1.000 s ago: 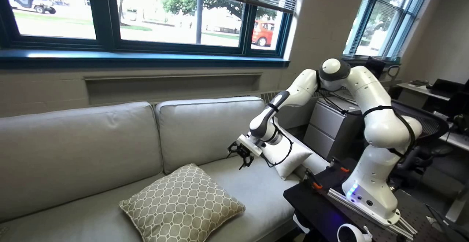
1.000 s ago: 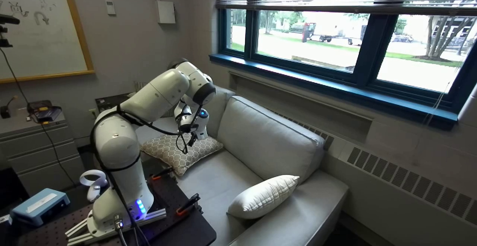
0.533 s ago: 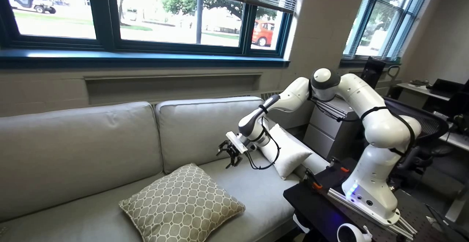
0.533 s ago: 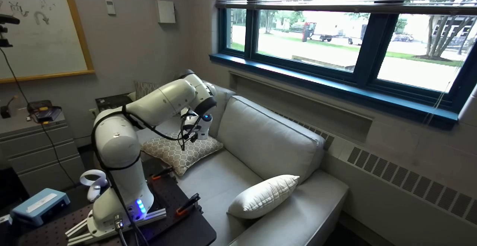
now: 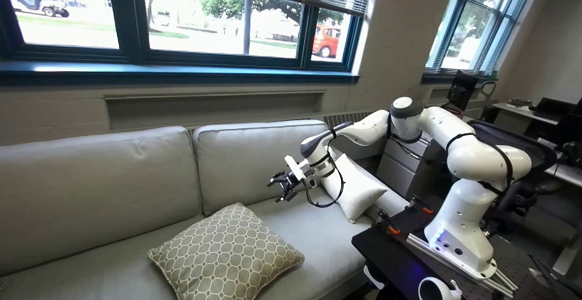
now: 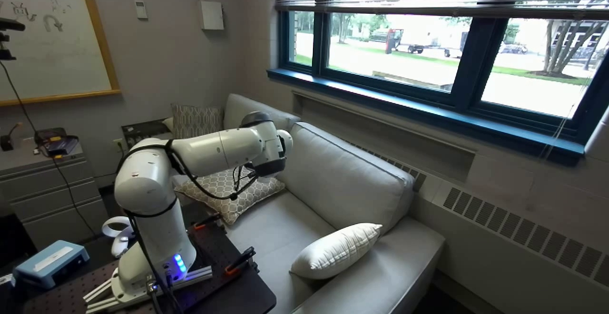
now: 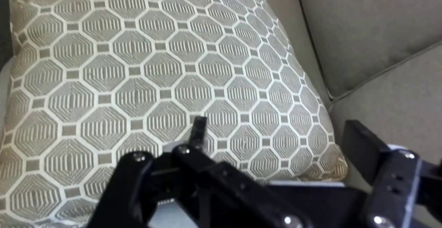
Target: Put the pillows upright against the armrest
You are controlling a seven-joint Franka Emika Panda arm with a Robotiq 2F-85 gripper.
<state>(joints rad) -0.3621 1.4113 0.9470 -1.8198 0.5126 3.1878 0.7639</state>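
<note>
Tan pillow: lies flat; likely best pinched at the edge facing the armrest.
Gripper: fingers wide, empty; should straddle that edge before closing.

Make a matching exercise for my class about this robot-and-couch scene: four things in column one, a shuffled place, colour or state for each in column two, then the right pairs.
Column one
1. tan lattice pillow
2. white pillow
3. end effector
4. window sill

Column two
A. blue
B. tilted, next to the armrest
C. open, holding nothing
D. lying flat on the couch seat

Right pairs: 1-D, 2-B, 3-C, 4-A
</note>
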